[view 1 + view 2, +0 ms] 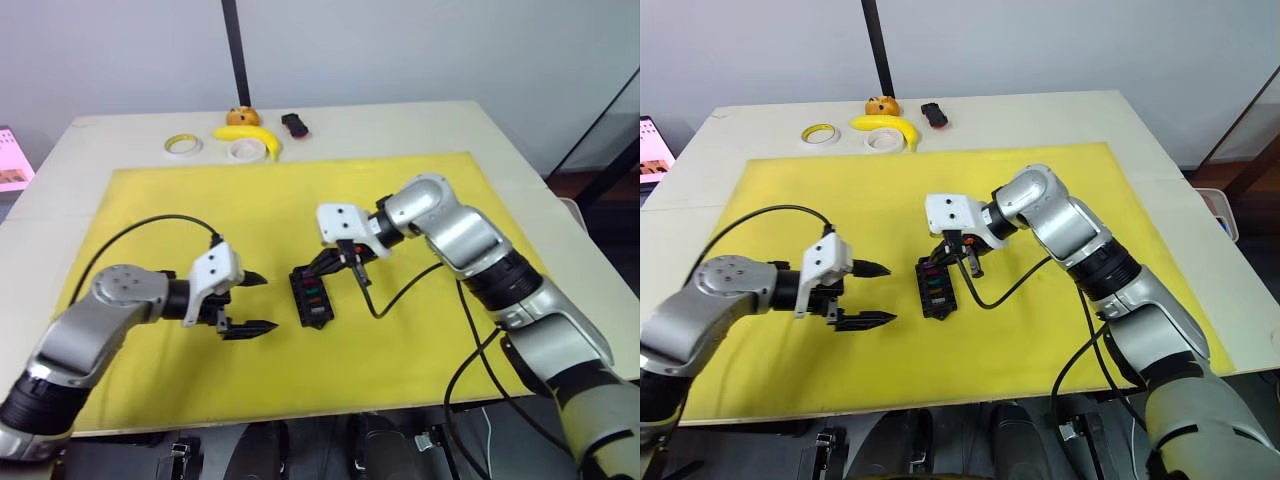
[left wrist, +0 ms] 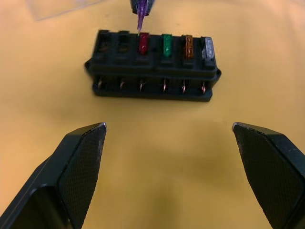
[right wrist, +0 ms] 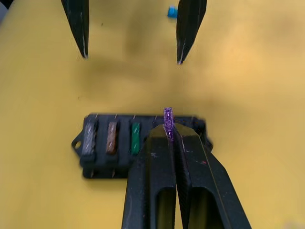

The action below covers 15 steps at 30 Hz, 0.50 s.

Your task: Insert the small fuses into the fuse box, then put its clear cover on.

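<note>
Purple fuse pinched over black fuse box

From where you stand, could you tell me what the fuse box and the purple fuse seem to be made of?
The fuse box looks like matte black moulded plastic, with coppery metal contacts glinting along its side. The purple fuse, pinched by the right gripper, looks like translucent tinted plastic; its blades are too small to tell.

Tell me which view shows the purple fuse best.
The right wrist view: the purple fuse stands pinched in the right gripper above the fuse box. The left wrist view shows its lower end; in the head views it is too small to make out.
</note>
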Each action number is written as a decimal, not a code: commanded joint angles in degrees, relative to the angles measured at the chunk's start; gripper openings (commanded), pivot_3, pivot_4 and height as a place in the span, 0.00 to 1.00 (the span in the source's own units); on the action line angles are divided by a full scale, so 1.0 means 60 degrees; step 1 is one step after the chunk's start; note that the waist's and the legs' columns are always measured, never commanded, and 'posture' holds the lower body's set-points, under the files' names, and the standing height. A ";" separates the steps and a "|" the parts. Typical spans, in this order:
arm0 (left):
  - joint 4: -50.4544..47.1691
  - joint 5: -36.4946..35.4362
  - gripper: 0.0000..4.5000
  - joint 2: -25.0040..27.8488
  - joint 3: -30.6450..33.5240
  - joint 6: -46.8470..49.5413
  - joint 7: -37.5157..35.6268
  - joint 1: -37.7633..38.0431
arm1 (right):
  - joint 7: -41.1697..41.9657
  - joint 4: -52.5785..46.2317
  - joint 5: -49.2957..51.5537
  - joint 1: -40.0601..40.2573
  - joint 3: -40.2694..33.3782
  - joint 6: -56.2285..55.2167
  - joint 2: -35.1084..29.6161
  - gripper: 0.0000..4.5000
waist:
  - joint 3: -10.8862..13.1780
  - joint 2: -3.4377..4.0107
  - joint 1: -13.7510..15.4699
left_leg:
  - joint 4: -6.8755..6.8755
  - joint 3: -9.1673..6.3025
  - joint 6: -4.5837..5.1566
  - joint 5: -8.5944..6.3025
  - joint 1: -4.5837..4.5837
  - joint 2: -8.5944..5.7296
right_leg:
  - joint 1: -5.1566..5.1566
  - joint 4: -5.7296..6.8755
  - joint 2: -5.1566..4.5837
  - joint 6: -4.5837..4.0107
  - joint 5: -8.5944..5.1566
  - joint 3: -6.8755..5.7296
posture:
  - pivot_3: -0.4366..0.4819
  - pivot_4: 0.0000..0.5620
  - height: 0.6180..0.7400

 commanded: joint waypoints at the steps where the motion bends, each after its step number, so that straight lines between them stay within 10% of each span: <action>1: 0.0089 0.0279 0.99 0.0031 -0.0051 -0.0291 0.0001 -0.0271 | 0.0084 -0.0390 0.0021 -0.0112 -0.0370 0.0016 -0.0027 0.00 | 0.0000 0.0000 -0.0050 | 0.0000 0.0002 0.0000 0.0000 0.0004 0.0000 | -0.0001 0.0001 0.0006 0.0000 0.0000 0.0000 | 0.48 0.27 1.00; 15: -0.0102 0.0399 0.99 0.0037 0.0226 -0.0362 0.0386 0.0203 | 0.0090 0.0530 -0.0376 -0.0413 -0.0261 -0.0571 0.0553 0.00 | 0.0000 0.0000 -0.0017 | -0.0004 -0.0004 0.0000 0.0000 0.0008 0.0010 | -0.0003 0.0007 0.0017 -0.0001 0.0000 -0.0001 | 0.48 0.27 1.00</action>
